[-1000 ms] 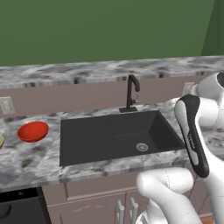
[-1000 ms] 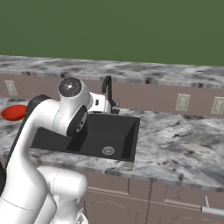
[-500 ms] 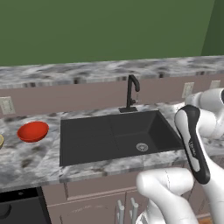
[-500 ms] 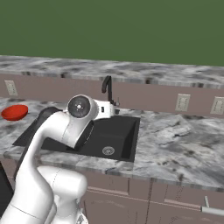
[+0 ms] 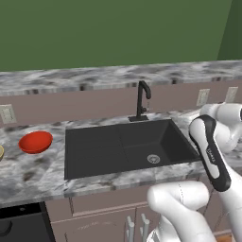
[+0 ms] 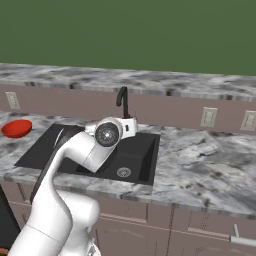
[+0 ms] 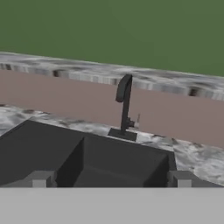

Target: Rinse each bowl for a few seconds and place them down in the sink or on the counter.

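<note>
On the marbled worktop [image 5: 28, 172] the red bowl [image 5: 35, 142] sits left of the black sink [image 5: 123, 146], well apart from your fingers [image 7: 111, 179], spread empty facing the faucet [image 7: 124, 105].

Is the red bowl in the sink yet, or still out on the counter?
Out. The red bowl sits upright on the counter, left of the sink; the basin holds no bowl.
</note>
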Robot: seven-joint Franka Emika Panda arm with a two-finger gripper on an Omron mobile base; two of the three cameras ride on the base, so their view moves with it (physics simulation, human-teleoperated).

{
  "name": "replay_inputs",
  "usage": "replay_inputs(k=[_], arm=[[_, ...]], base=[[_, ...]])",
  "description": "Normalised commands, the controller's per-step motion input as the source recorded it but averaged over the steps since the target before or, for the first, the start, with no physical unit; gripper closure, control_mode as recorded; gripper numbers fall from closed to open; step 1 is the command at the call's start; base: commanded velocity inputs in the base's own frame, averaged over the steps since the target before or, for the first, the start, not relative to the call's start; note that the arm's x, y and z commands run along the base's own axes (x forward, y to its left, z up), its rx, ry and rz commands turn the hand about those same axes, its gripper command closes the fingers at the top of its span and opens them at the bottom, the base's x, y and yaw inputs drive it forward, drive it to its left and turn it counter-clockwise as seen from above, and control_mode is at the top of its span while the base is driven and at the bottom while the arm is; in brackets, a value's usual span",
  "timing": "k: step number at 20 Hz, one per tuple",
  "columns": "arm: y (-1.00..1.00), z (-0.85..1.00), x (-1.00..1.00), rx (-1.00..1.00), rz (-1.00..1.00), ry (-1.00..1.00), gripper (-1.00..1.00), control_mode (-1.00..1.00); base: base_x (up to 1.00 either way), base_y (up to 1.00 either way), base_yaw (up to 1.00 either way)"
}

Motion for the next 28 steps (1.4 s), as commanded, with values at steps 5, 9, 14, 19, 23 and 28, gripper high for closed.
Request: replay_inputs(k=[5, 9, 14, 19, 23, 28], arm=[[-0.15, -0.07, 0.27, 0.00, 0.08, -0.09, -1.00, -1.00], [-0.09, -0.07, 0.23, -0.01, 0.07, -0.11, -1.00, -1.00], [-0.05, -0.10, 0.24, -0.01, 0.05, -0.12, -1.00, -1.00], [-0.01, -0.11, 0.29, -0.01, 0.02, -0.09, -1.00, -1.00], [0.00, -0.09, 0.35, 0.00, 0.00, -0.03, -1.00, -1.00], [0.00, -0.08, 0.34, 0.00, 0.00, 0.00, -1.00, -1.00]], base=[[0.00, 0.00, 0.00], [0.00, 0.00, 0.00], [0.00, 0.00, 0.00], [0.00, 0.00, 0.00], [0.00, 0.00, 0.00], [0.00, 0.00, 0.00]])
